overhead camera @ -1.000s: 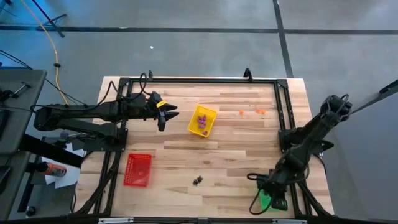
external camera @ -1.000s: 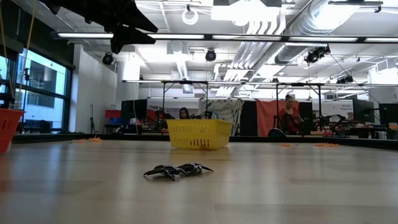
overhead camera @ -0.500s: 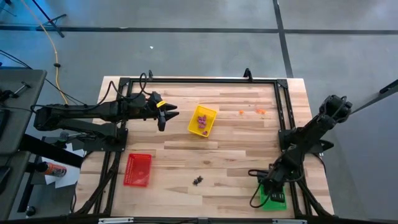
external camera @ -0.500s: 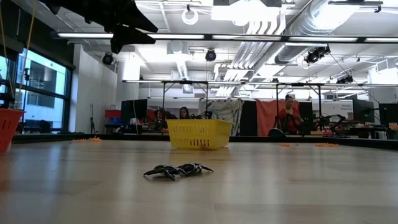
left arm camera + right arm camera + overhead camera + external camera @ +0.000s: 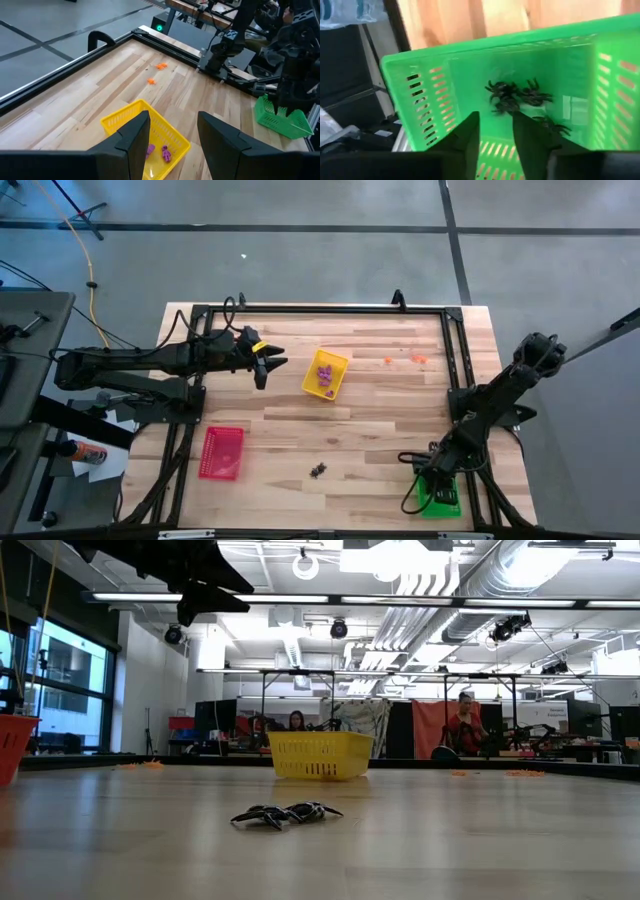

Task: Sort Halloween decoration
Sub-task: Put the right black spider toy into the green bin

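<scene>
Purple trinkets (image 5: 325, 375) lie in the yellow tray (image 5: 338, 363), which also shows in the left wrist view as the yellow tray (image 5: 117, 121). Orange trinkets (image 5: 419, 359) lie loose near the table's far right. A small heap of black trinkets (image 5: 319, 470) lies near the near edge, and shows as black trinkets (image 5: 286, 813) in the low view. More black trinkets (image 5: 517, 95) lie in the green tray (image 5: 420, 85). My left gripper (image 5: 266, 364) hovers open, left of the yellow tray. My right gripper (image 5: 495, 137) hangs open over the green tray (image 5: 443, 501).
A red tray (image 5: 222, 452) sits near the table's near left corner. A black frame (image 5: 320, 310) runs along the table's far and side edges. People sit at desks in the room beyond the table. Bare wood lies between the trays.
My right gripper has shifted a little above the green tray at the near right corner, so that more of the tray shows beside it now. The left arm has kept still.
</scene>
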`<state>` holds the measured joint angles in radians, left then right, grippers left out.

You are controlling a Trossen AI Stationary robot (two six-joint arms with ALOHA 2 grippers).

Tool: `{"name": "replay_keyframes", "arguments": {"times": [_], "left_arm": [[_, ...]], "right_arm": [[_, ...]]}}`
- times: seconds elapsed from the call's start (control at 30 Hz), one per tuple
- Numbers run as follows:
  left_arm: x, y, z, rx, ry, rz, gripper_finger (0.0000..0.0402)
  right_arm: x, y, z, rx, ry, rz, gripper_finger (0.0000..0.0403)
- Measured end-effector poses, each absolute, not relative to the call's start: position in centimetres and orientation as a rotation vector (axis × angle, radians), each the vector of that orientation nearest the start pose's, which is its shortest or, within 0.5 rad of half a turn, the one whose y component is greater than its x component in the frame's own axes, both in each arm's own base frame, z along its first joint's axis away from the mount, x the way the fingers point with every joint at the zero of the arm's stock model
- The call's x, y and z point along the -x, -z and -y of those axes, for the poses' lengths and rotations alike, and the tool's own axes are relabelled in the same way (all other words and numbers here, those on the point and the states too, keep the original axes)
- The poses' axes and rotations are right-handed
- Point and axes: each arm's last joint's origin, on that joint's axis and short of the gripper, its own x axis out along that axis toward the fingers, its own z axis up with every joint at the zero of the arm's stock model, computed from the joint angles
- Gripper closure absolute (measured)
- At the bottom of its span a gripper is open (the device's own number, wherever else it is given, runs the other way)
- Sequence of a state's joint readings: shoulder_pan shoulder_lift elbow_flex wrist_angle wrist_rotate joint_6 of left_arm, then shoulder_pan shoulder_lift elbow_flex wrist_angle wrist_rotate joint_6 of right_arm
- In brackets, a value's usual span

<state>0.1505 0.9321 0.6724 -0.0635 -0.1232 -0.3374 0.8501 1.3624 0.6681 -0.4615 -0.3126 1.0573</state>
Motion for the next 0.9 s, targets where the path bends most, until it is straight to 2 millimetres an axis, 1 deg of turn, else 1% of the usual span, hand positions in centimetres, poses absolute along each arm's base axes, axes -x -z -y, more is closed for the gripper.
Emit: {"name": "replay_keyframes", "arguments": {"times": [0.13,0.2,0.3,0.37,0.47,0.53,0.6,0.67,0.73,0.83,0.9], "left_arm": [[-20.3,-28.0,-3.4,0.336,-0.324,-0.275,0.0245],[-20.3,-28.0,-3.4,0.336,-0.324,-0.275,0.0245],[-20.3,-28.0,-3.4,0.336,-0.324,-0.275,0.0245],[-20.3,-28.0,-3.4,0.336,-0.324,-0.275,0.0245],[-20.3,-28.0,-3.4,0.336,-0.324,-0.275,0.0245],[-20.3,-28.0,-3.4,0.336,-0.324,-0.275,0.0245],[-20.3,-28.0,-3.4,0.337,-0.324,-0.275,0.0245],[-20.3,-28.0,-3.4,0.337,-0.324,-0.275,0.0245],[-20.3,-28.0,-3.4,0.337,-0.324,-0.275,0.0245],[-20.4,-28.2,-3.4,0.342,-0.3,-0.252,0.0245],[-20.6,-28.6,-3.3,0.349,-0.245,-0.218,0.0245]], "right_arm": [[-14.5,-17.0,-18.2,-0.531,-0.373,-1.606,0.0235],[-14.4,-17.4,-18.5,-0.552,-0.425,-1.661,0.0219],[-14.4,-18.9,-19.1,-0.583,-0.531,-1.698,0.021],[-14.7,-20.4,-19.4,-0.603,-0.578,-1.659,0.0209],[-15.4,-23.1,-19.4,-0.626,-0.6,-1.526,0.0211],[-16.2,-24.7,-19.1,-0.628,-0.568,-1.407,0.0214],[-17.4,-26.2,-18.6,-0.578,-0.522,-1.257,0.0218],[-18.8,-27.5,-17.9,-0.463,-0.476,-1.072,0.0219],[-20.4,-28.5,-17.0,-0.311,-0.397,-0.919,0.0219],[-22.9,-28.9,-15.4,-0.111,-0.267,-0.816,0.0219],[-24.7,-29.0,-14.4,-0.022,-0.24,-0.791,0.0219]]}}
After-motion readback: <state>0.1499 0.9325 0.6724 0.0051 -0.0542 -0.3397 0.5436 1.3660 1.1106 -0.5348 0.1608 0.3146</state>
